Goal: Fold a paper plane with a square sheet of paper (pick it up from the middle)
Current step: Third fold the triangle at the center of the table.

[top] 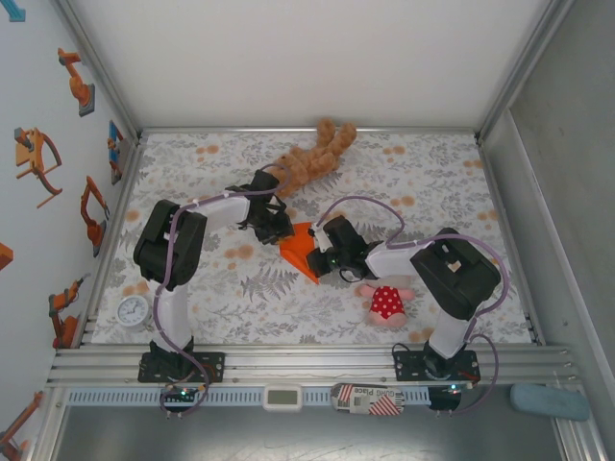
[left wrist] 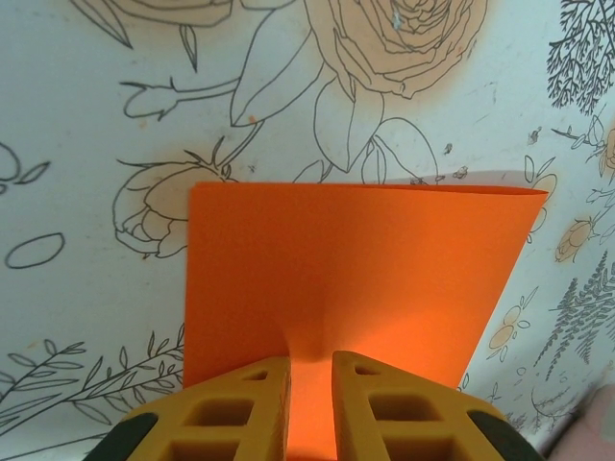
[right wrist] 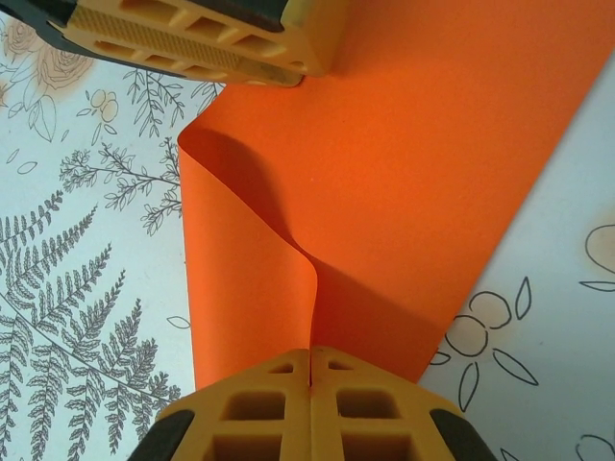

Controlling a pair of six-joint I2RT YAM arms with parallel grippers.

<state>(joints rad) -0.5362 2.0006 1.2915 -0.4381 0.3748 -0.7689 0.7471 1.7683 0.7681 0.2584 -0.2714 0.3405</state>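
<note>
Floral table is carrying the orange sheet at its middle.
Left gripper is part open at the sheet and right gripper is pinching a raised pleat; light, floppy, crease-prone paper is likely needing gentle mid-sheet holds.

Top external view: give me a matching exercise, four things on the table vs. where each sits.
Things: 1 orange sheet; 2 brown plush bear; 3 doll in red dress; 4 round white dial.
Places on the table: A near left corner; B centre; C far edge, middle; D near side, right.
Pairs: 1-B; 2-C; 3-D; 4-A.
</note>
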